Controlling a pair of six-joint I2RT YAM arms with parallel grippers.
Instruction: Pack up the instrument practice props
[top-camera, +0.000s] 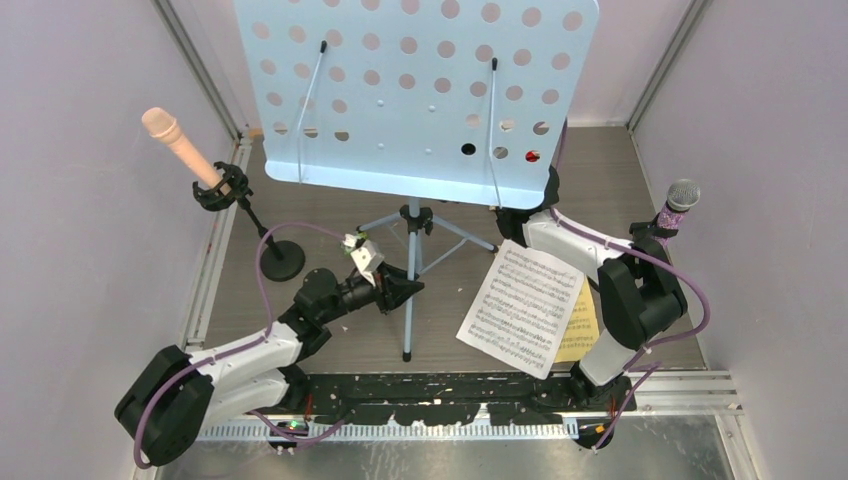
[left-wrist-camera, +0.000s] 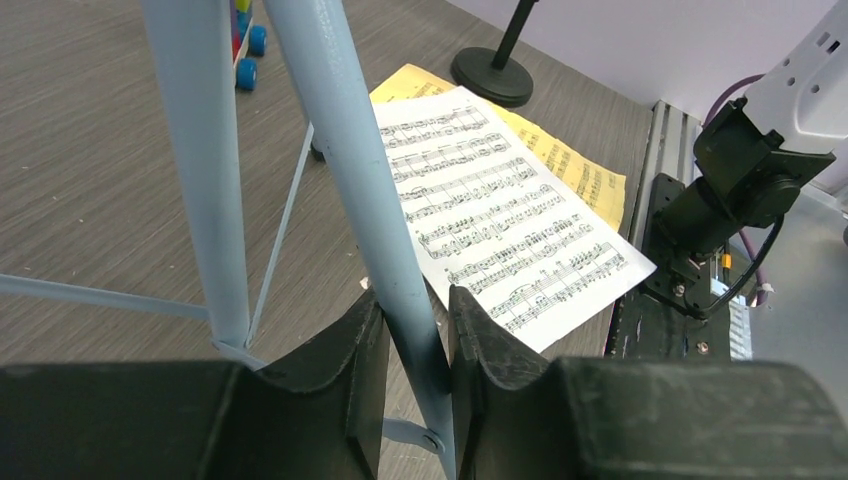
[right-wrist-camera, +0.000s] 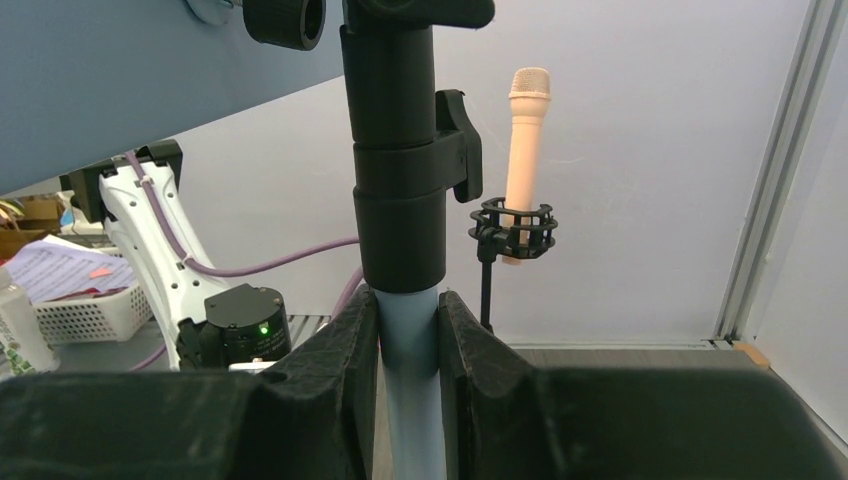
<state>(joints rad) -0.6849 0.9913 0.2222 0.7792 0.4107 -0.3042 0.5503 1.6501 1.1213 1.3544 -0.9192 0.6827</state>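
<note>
The music rack (top-camera: 415, 90) stands upright at the centre of the table (top-camera: 600, 170), with its pole (right-wrist-camera: 408, 420) vertical. Its near leg (top-camera: 408, 320) slants from the hub toward 6 o'clock. The left tool (left-wrist-camera: 415, 320) reaches in from 9 o'clock and is clamped across this leg. The right tool (right-wrist-camera: 408, 320) comes from 3 o'clock and is clamped on the pole just below the black collar (right-wrist-camera: 400, 200). With both tools on the rack, the next move probably requires coordinated arm motion.
</note>
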